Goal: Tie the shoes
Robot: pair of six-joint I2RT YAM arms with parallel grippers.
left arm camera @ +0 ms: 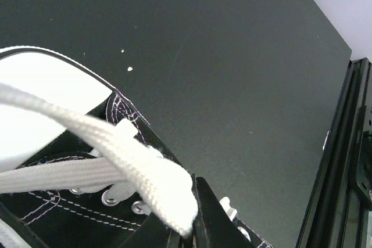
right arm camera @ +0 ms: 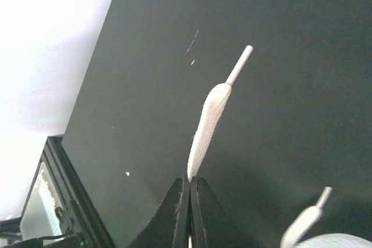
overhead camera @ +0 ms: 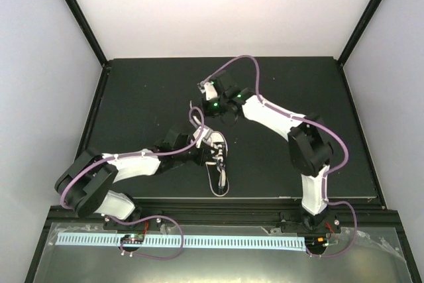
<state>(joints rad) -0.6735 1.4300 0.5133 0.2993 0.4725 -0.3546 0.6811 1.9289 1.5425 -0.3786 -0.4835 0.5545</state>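
The shoe (overhead camera: pixel 219 167) is a small black canvas sneaker with a white sole rim, lying lengthwise near the table's front edge. In the left wrist view its white inner lining (left arm camera: pixel 35 103) and metal eyelets (left arm camera: pixel 108 200) show close up. My left gripper (left arm camera: pixel 189 227) is shut on a wide white lace (left arm camera: pixel 128 155) right over the eyelets. My right gripper (right arm camera: pixel 189 179) is shut on the other lace (right arm camera: pixel 209 123), whose stiff tip (right arm camera: pixel 239 65) points away over the mat. From above, the right gripper (overhead camera: pixel 209 91) sits beyond the shoe and the left gripper (overhead camera: pixel 203 153) at its left side.
The black mat (overhead camera: pixel 285 91) covers the table between white walls. A black metal rail (left arm camera: pixel 340 161) runs along the table's edge. A second lace tip (right arm camera: pixel 305 222) pokes up at the lower right of the right wrist view. Purple cables (overhead camera: pixel 232 64) loop over both arms.
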